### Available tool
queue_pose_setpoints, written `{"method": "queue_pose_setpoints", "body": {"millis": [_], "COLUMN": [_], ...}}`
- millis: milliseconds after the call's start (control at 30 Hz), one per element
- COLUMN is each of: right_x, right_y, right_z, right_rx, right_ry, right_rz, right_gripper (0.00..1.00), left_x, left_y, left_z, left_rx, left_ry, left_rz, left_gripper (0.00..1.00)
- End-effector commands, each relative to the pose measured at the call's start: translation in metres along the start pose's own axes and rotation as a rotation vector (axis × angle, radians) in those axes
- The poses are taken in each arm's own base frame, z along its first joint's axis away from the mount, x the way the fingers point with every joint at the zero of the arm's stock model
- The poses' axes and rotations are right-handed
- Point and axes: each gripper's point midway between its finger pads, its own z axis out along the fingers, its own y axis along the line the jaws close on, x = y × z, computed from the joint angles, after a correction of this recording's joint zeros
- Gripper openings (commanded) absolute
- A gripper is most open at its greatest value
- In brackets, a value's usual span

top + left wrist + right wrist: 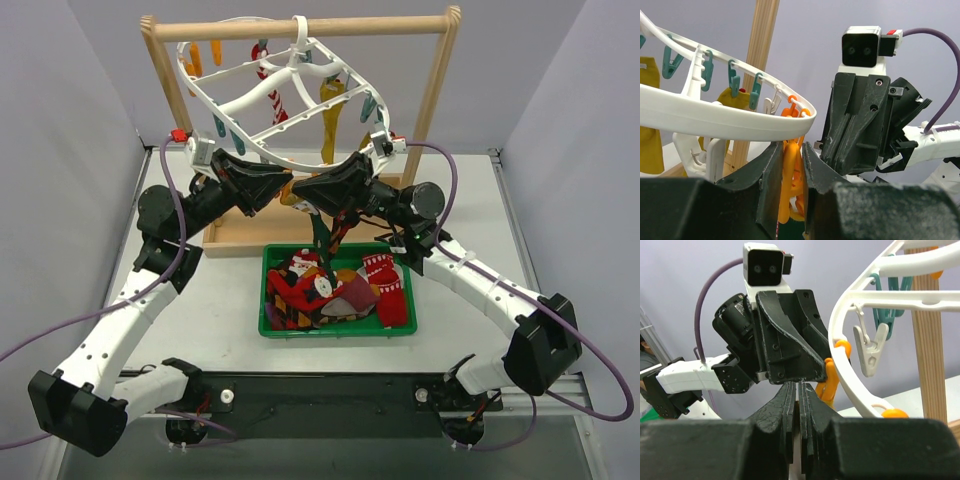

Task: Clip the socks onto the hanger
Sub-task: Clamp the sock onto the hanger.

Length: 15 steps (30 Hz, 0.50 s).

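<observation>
Clipping under way: left fingers (767, 175) pinch an orange plastic clip (790, 190) on the white plastic oval hanger (715, 117). The right fingers (785, 415), closed, apparently hold a dark patterned sock (322, 235) beside it. A yellow sock (330, 125) and a red-white striped sock (275, 100) already hang; several socks remain in the green plastic bin (330, 331).

The hanger (715, 117) is smooth, glossy white plastic, and its orange clip (789, 185) is shiny plastic. The left gripper (790, 147) is matt black, faintly grainy plastic. The rack (300, 27) is pale, smooth wood. The dark sock (322, 240) and the socks (330, 290) are soft knitted cloth. The bin (340, 331) is glossy green plastic.
</observation>
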Motion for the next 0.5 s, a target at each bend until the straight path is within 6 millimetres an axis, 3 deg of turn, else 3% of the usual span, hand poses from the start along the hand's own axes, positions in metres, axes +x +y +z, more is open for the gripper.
{"method": "queue_pose_setpoints", "body": {"millis": [0, 300, 467], "right_x": [-0.048, -0.035, -0.033], "right_y": [0.043, 0.048, 0.049], "right_z": [0.007, 0.004, 0.014], "right_rx": [-0.140, -0.146, -0.163], "right_ry": [-0.128, -0.107, -0.105], "right_rz": [-0.116, -0.075, -0.055], "right_gripper": [0.00, 0.00, 0.00], "left_x": [-0.001, -0.002, -0.004], "left_y": [-0.027, -0.027, -0.028], "left_z": [-0.007, -0.008, -0.008], "left_rx": [0.089, 0.086, 0.080], "left_ry": [0.021, 0.015, 0.005], "left_rz": [0.000, 0.000, 0.002], "left_gripper": [0.00, 0.00, 0.00]}}
